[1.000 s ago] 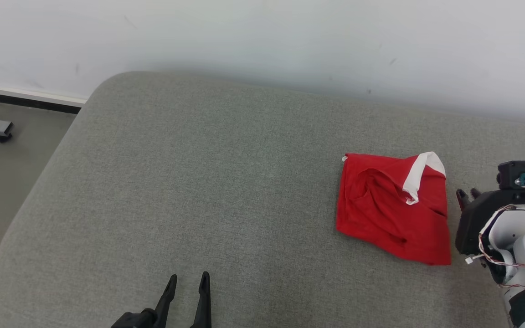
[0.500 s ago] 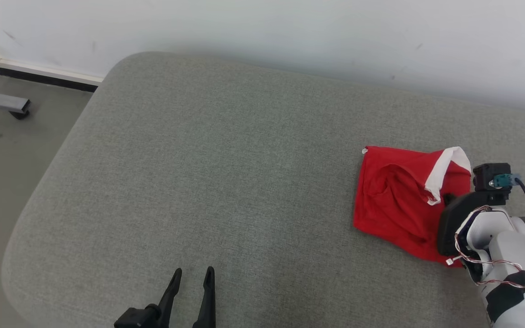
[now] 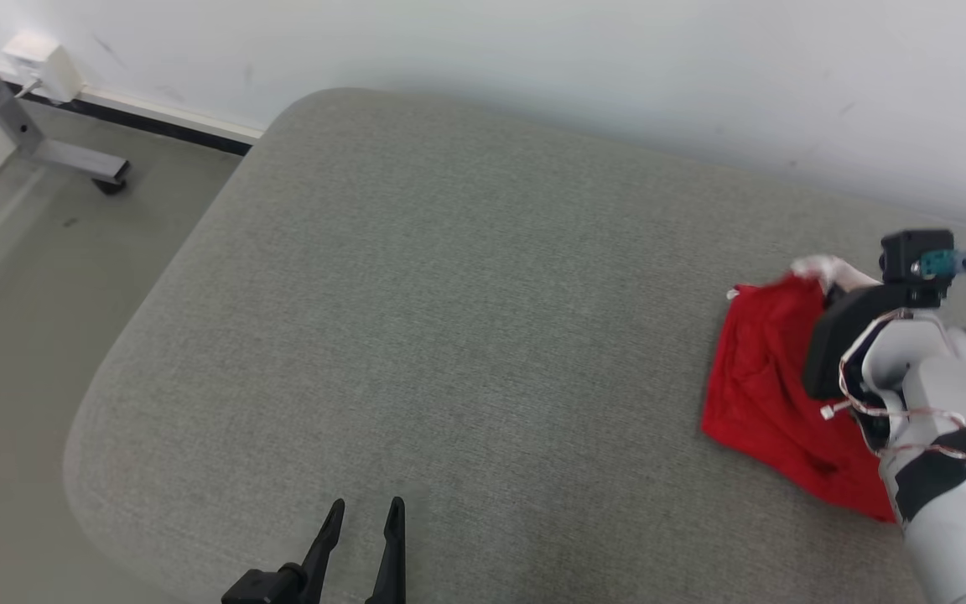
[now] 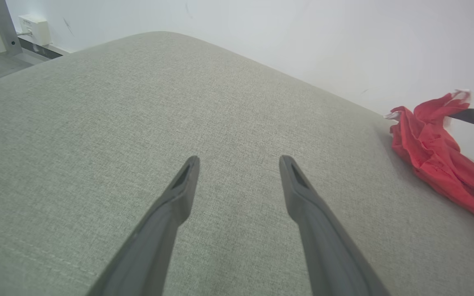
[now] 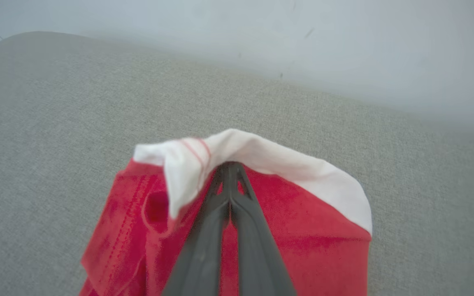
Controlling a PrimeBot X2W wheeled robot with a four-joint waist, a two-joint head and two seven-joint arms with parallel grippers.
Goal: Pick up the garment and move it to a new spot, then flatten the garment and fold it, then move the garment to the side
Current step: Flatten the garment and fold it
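The red garment (image 3: 764,394) with a white band lies bunched at the right of the grey cushion (image 3: 449,294). My right gripper (image 3: 831,285) is shut on the garment's white band and holds that edge raised off the cushion. In the right wrist view the fingers (image 5: 229,166) meet under the white band, with the red garment (image 5: 303,230) draped around them. My left gripper (image 3: 367,506) is open over bare cushion at the front edge, far left of the garment. The left wrist view has its gripper (image 4: 239,160) open and empty, with the garment (image 4: 438,160) off to the right.
A white wall (image 3: 533,50) runs close behind the cushion. At the left the cushion's rounded edge drops to grey floor (image 3: 47,277). A metal frame leg (image 3: 72,159) and a white wall box (image 3: 43,71) stand at the far left.
The head camera has turned, shifting the whole picture. My right gripper moved onto the garment, shut on its white band and lifted that edge, bunching the cloth. The left gripper stayed open.
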